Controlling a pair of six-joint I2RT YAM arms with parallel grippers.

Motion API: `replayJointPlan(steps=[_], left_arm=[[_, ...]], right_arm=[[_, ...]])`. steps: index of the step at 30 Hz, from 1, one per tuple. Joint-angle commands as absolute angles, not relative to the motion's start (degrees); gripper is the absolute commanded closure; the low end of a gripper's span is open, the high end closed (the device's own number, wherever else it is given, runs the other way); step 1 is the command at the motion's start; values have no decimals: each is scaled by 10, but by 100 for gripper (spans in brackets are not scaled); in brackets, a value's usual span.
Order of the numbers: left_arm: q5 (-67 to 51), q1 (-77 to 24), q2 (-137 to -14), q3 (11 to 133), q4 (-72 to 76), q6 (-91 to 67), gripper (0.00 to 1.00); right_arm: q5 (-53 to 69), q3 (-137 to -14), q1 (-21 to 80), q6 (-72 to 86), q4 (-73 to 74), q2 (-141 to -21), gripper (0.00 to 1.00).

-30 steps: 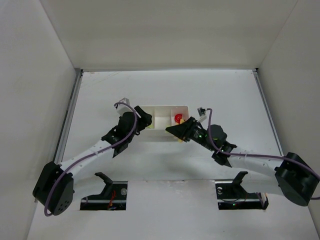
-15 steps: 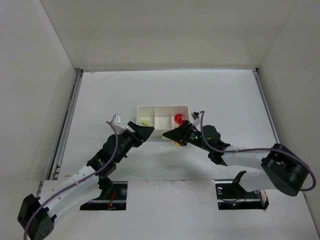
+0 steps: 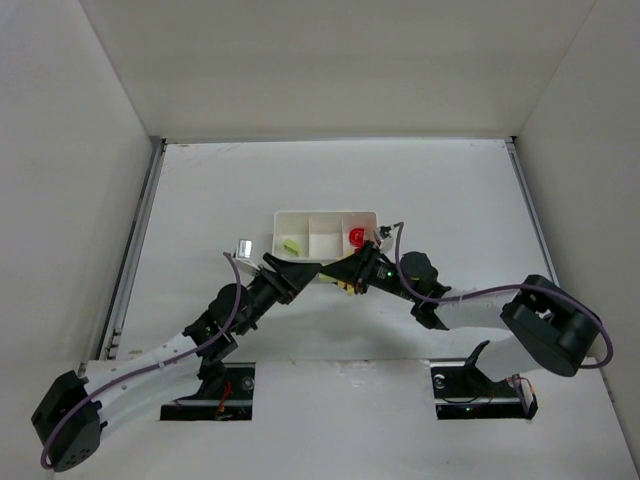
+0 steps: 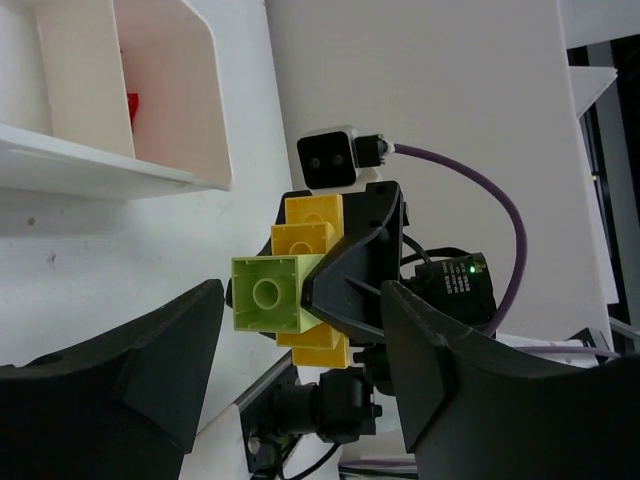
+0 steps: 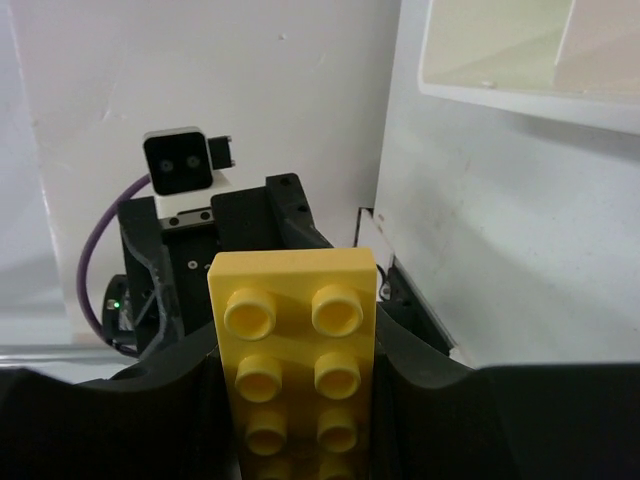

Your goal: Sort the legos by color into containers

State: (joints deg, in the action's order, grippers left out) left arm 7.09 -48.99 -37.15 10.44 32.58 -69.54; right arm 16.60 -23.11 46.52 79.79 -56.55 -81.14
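**Operator:** What has the right gripper (image 3: 347, 282) got?

**Spotter:** Your right gripper is clenched on a yellow brick (image 5: 295, 340). The brick sticks out past its fingertips, studs facing the wrist camera. A light green brick (image 4: 268, 293) is stuck to the yellow one at the far end.

**Operator:** And the left one?

**Spotter:** Your left gripper (image 3: 303, 272) is released. Its fingers (image 4: 120, 370) are spread wide and point straight at the right gripper. The green brick sits in the gap between them, close to one finger but touching neither.

**Operator:** Where's the tray?

**Spotter:** The white tray (image 3: 325, 213) rests on the surface (image 3: 450, 190) just beyond both grippers. A red brick (image 3: 357, 237) lies in the compartment nearest your right gripper. A small pale piece (image 3: 290, 245) lies in the one nearest your left; I can't tell whether it is yellow or green.
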Motion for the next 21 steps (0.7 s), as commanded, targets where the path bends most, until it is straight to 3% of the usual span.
replayJointPlan(steps=[1, 14, 21], left_arm=[[76, -507, -392, 98, 414, -707, 40], [106, -521, -394, 96, 418, -702, 56], [105, -526, -403, 97, 418, -703, 57]], right_arm=[[178, -228, 467, 837, -659, -822, 58], [171, -220, 467, 893, -741, -864, 58], [176, -217, 467, 911, -782, -887, 58]])
